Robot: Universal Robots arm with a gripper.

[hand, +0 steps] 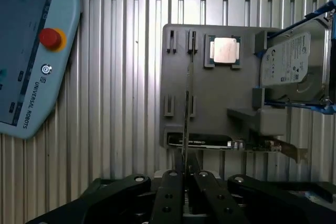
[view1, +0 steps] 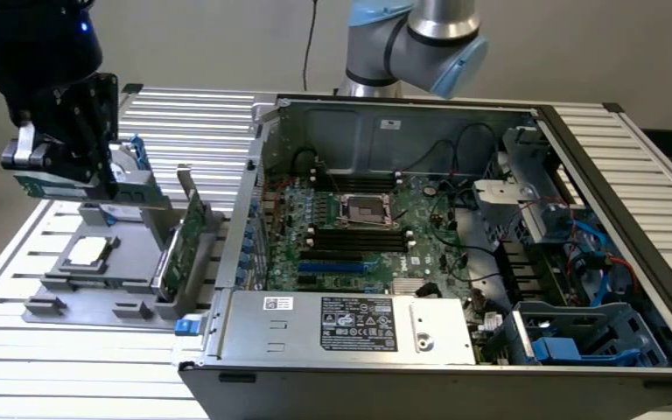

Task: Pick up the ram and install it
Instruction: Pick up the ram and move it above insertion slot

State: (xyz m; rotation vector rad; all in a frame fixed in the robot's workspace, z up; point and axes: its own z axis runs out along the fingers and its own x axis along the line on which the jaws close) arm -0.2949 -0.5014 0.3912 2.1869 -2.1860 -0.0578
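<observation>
The pincer [view1: 62,178] was clamped narrow on the ram [view1: 35,186], held clear above the grey holder tray [view1: 80,293]. Pick-up looked done, and seating would demand square alignment with the motherboard slots [view1: 360,238].

The ram [view1: 52,186] hangs over the tray [view1: 80,293], beside the case [view1: 406,131].

Robotics lab — slotted aluminium bench [view1: 185,122], open PC case [view1: 395,131], teach pendant [hand: 31,51].
</observation>
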